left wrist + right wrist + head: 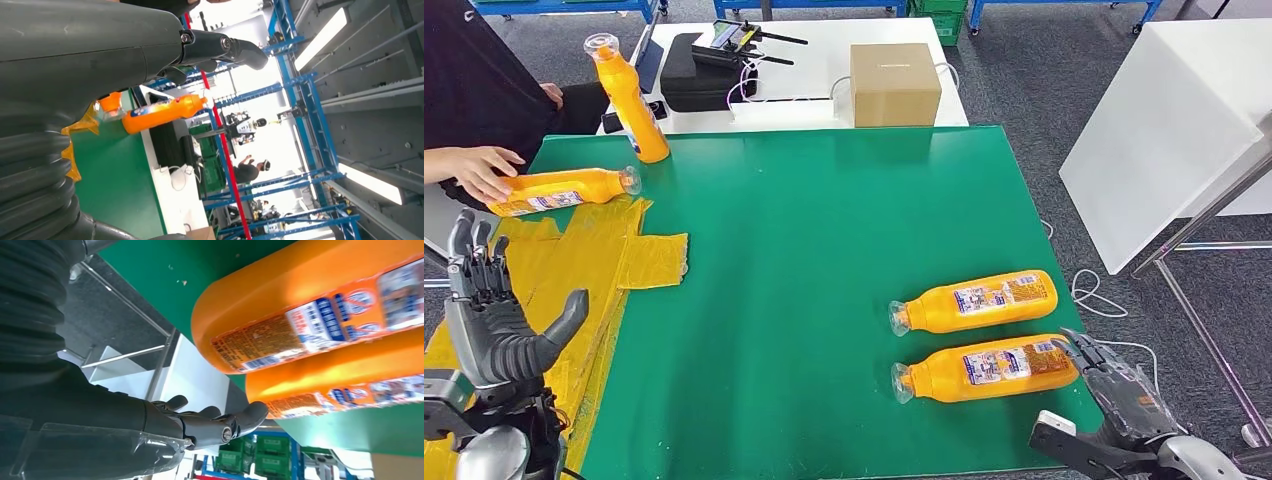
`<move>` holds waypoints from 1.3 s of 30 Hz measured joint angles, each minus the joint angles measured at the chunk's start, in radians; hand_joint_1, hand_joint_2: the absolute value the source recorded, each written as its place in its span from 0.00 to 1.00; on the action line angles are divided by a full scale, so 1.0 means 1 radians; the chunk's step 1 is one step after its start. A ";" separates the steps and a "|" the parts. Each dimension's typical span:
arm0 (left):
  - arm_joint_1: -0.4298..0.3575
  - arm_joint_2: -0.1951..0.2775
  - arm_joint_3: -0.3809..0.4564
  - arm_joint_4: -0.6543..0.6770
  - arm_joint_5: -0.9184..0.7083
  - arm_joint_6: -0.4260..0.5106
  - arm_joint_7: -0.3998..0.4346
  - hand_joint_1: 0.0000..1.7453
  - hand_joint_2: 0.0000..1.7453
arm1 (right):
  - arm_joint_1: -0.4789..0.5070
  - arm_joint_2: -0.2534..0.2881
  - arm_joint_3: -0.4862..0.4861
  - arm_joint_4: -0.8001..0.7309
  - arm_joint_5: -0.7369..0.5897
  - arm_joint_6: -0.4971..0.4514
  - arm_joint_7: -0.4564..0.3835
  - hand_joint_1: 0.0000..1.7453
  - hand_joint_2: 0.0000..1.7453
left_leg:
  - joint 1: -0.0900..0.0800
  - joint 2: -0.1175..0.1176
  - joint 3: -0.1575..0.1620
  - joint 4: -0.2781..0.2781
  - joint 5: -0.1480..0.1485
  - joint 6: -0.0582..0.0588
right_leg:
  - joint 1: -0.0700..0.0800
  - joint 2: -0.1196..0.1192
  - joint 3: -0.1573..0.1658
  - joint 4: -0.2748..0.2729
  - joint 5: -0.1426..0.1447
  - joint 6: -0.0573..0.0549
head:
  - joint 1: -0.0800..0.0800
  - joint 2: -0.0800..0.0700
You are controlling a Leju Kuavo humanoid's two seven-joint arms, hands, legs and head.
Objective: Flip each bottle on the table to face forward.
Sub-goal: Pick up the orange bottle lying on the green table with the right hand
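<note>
Two orange bottles lie on their sides on the green mat (804,250) at the right, one farther (979,301) and one nearer (989,368), labels up and caps to the left. My right hand (1114,385) sits just behind the nearer bottle's base, fingers spread and holding nothing; the right wrist view has both bottles (310,305) close ahead of those fingers (220,422). At far left a third bottle (559,190) lies under a person's hand (479,170), and a fourth (627,98) stands upright behind it. My left hand (494,315) is raised at the left, open.
Yellow plastic sheets (629,255) cover the mat's left side. Behind the mat a white table carries a cardboard box (894,83), a black case (699,72) and cables. A white panel (1169,130) stands to the right, and cords lie on the floor.
</note>
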 joint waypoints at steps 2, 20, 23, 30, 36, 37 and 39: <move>-0.006 0.000 -0.004 0.005 0.002 -0.006 0.002 0.00 1.00 | -0.024 0.002 0.000 0.023 0.009 0.014 -0.004 0.00 1.00 | 0.000 0.000 0.000 0.000 0.000 0.000 | 0.000 0.000 0.000 0.000 0.000 0.000 | 0.000 0.000; -0.060 0.003 -0.036 0.046 -0.002 -0.034 0.019 0.00 1.00 | -0.403 0.048 0.266 0.279 -0.004 0.195 -0.051 0.52 1.00 | 0.001 0.003 0.001 0.000 0.001 0.001 | 0.000 0.002 0.000 0.001 0.000 0.000 | 0.000 0.000; -0.067 0.007 -0.041 0.056 0.000 -0.036 0.019 0.00 1.00 | -0.446 0.013 0.336 0.287 -0.082 0.246 -0.054 1.00 1.00 | 0.001 0.003 0.002 0.000 0.001 0.001 | 0.000 0.002 0.001 0.001 0.000 0.000 | 0.000 0.000; -0.075 0.019 -0.050 0.073 0.016 -0.031 0.016 0.00 1.00 | -0.476 -0.152 0.458 0.214 -0.246 0.308 -0.030 1.00 1.00 | -0.001 -0.001 0.001 0.001 0.001 0.001 | -0.001 0.000 0.000 0.000 0.000 0.000 | 0.000 0.000; -0.077 0.032 -0.063 0.084 0.037 -0.014 0.009 0.00 1.00 | -0.482 -0.335 0.531 0.082 -0.388 0.355 0.040 1.00 1.00 | -0.002 -0.002 0.000 0.000 0.001 0.001 | -0.003 -0.001 0.000 0.000 0.000 0.000 | 0.000 0.000; -0.077 0.034 -0.065 0.086 0.038 -0.013 0.008 0.00 1.00 | -0.482 -0.359 0.537 0.064 -0.398 0.357 0.046 1.00 1.00 | -0.002 -0.002 0.000 0.000 0.001 0.001 | -0.003 0.000 0.000 0.000 0.000 0.000 | 0.000 0.000; -0.077 0.035 -0.068 0.089 0.039 -0.012 0.008 0.00 1.00 | -0.482 -0.397 0.548 0.037 -0.407 0.360 0.052 1.00 1.00 | -0.002 -0.001 0.000 0.000 0.001 0.001 | -0.003 0.000 0.000 0.000 0.000 0.000 | 0.000 0.000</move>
